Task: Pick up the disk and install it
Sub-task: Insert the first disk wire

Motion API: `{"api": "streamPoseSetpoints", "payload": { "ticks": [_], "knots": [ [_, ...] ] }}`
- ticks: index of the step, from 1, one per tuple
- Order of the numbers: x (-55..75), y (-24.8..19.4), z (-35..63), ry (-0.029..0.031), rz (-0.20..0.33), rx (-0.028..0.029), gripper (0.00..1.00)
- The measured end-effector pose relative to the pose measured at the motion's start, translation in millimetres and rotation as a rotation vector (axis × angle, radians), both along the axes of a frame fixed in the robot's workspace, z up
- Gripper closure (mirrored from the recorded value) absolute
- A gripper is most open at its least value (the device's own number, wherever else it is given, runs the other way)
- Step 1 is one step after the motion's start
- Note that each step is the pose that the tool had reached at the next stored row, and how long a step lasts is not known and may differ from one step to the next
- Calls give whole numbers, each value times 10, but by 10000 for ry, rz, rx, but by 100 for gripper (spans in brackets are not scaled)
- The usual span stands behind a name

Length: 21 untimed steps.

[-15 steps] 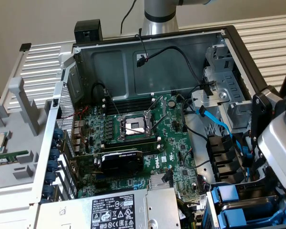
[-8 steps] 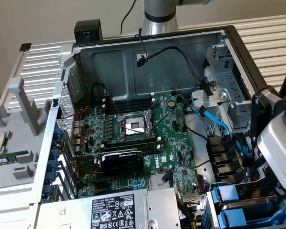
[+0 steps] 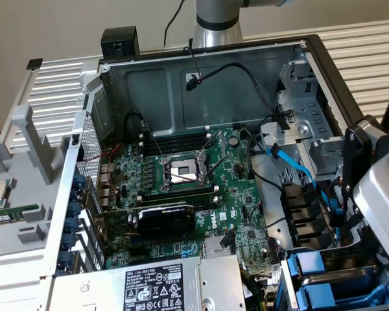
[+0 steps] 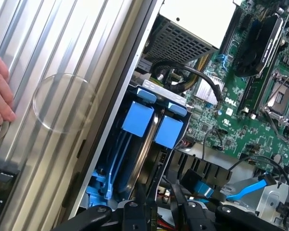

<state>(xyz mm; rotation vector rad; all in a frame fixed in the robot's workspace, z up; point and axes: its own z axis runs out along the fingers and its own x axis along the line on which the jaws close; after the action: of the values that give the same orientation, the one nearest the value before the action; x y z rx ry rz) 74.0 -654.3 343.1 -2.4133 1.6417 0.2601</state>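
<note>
Down in the drive bay at the corner of the open computer case (image 3: 201, 71), the disk (image 4: 143, 159) stands on edge. It shows as a thin silver strip clipped in its blue frame (image 4: 137, 119), with a second blue tab (image 4: 169, 131) just beside it. Right over that bay hangs the hand (image 4: 158, 214), close to the near end of the disk; whether it is grasping the disk or has released it, I cannot tell.

From the exterior view's right the arm's wrist (image 3: 379, 207) leans in above the blue carriers (image 3: 309, 262). Beside the bay lies the green motherboard (image 3: 181, 194) with its bare processor socket (image 3: 181, 172), a black graphics card (image 3: 165, 220) and — at the lower edge of the exterior view — the grey power supply (image 3: 162, 285) with its black-and-white label. A blue data cable (image 3: 295, 165) runs loose across the drive cage. Outside the case, a person's fingers (image 4: 0, 96) rest on the ribbed metal panel (image 4: 53, 57).
</note>
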Motion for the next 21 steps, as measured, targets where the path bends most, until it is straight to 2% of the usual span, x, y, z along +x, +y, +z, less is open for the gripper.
{"api": "streamPoseSetpoints", "payload": {
  "ticks": [7, 21],
  "knots": [
    [32, -13, 0, 0, -1, 65, 66],
    [26, -16, 2, 1, -9, 83, 66]
  ]
}}
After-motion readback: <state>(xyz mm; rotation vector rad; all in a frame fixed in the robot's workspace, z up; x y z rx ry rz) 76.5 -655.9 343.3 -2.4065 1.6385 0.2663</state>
